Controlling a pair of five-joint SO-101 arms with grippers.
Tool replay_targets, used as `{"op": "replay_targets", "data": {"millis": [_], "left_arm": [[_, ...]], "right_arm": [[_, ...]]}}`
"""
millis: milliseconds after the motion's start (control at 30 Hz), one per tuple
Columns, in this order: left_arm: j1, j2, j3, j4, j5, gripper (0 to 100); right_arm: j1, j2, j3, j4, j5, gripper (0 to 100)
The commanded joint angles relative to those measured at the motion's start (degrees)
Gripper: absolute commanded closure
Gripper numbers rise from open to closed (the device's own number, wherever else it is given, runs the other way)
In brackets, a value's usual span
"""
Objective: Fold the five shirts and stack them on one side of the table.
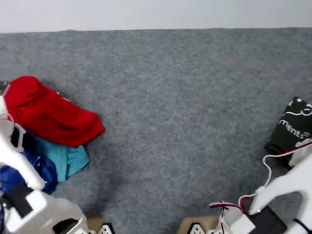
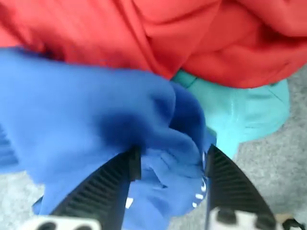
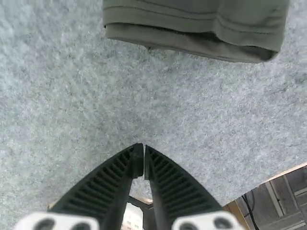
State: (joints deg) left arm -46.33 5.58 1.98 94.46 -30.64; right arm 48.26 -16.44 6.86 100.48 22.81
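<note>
Between the spread jaws of the left gripper point(image 2: 171, 155) sits a bunched fold of the blue shirt point(image 2: 86, 124). The jaws straddle the cloth without clamping it. Just past the jaw tips lies the teal shirt point(image 2: 240, 115), and beyond that the red shirt point(image 2: 201, 33), draped over the teal one. All three are a crumpled heap, none folded.

The right gripper point(image 3: 144, 148) is clenched on nothing, its tips meeting above the bare grey table point(image 3: 72, 96). A little beyond the tips lies a dark shirt point(image 3: 192, 19), folded flat with neat edges.

By my judgement one shirt is finished and makes the start of the stack on the right arm's side. Three more wait in the heap, with the blue one seemingly next. I can count only four shirts, so I cannot tell where the fifth is.
</note>
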Motion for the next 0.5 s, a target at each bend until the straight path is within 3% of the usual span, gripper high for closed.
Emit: {"op": "replay_targets", "data": {"millis": [0,167,467], "left_arm": [[0.18,2.29,-1.36,-2.64,-0.35,84],[4.57,2.73,-1.54,-1.23,-0.35,100],[15.91,-17.67,-11.91,4.22,5.98,100]], "right_arm": [[0.22,-3.21,1.49,2.07,0.70,98.8],[0.40,-6.55,6.59,2.07,0.70,98.8],[0.40,-14.20,12.75,1.89,0.79,98.8]]}}
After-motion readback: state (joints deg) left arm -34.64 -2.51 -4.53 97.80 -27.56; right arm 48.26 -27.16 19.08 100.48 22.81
